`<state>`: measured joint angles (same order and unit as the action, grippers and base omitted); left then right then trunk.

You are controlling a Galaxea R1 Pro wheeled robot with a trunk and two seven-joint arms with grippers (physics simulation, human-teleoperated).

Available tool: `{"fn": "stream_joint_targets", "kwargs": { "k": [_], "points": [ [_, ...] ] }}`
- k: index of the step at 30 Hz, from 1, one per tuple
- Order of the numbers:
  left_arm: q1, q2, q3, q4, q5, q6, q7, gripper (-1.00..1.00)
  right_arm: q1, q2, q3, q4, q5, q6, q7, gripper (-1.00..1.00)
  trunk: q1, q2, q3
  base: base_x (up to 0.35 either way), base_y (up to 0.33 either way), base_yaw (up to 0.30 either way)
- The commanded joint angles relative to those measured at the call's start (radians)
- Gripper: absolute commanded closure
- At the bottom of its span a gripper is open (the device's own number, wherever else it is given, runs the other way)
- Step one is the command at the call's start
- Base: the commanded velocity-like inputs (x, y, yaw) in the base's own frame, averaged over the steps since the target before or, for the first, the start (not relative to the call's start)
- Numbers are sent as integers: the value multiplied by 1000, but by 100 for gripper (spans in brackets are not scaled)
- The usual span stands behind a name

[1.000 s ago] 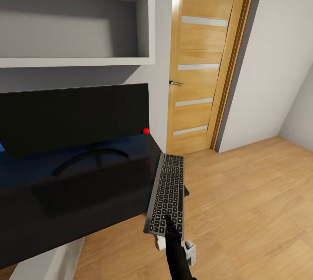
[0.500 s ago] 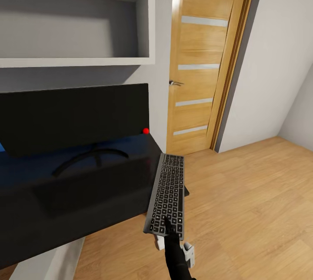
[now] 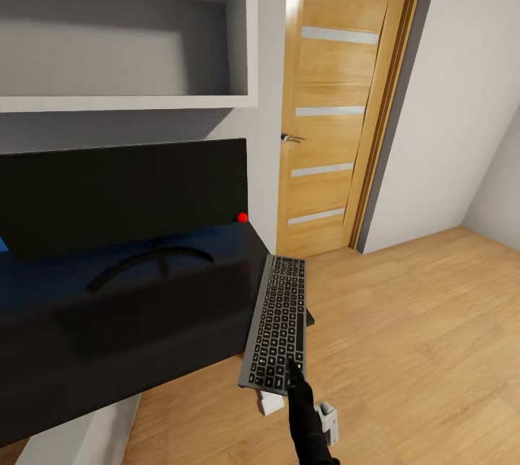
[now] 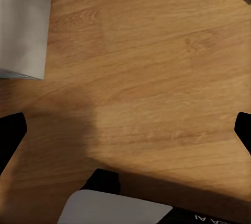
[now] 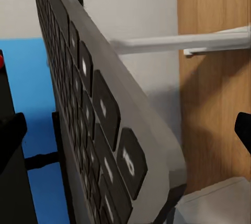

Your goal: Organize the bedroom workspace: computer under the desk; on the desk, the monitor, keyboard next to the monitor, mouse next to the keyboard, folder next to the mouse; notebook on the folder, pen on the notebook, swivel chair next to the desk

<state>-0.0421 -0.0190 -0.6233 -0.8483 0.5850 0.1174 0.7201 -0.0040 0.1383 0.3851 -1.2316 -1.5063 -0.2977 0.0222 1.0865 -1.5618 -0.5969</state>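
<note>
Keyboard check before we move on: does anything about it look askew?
Yes. The keyboard lies lengthwise across the desk's right end, its near end jutting past the edge over the floor, not alongside the monitor. The right claw sits at that overhanging end.

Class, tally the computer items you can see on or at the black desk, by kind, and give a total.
Monitor: 1
Keyboard: 1
Total: 2

Oak door (image 3: 339,100), grey walls, wood floor (image 3: 419,349).
</note>
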Motion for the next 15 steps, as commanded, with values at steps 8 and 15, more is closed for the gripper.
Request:
{"fn": "stream_joint_targets", "kwargs": {
  "k": [8,15],
  "points": [
    [-1,1,-3,-2,2,5,7,-100,0,0,-26,0,-11,-6,2,-100,0,0,-1,0,0,0],
    [-1,1,-1,-2,4,5,7,-100,0,0,-52,0,-11,-6,3,-100,0,0,-1,0,0,0]
  ]
}}
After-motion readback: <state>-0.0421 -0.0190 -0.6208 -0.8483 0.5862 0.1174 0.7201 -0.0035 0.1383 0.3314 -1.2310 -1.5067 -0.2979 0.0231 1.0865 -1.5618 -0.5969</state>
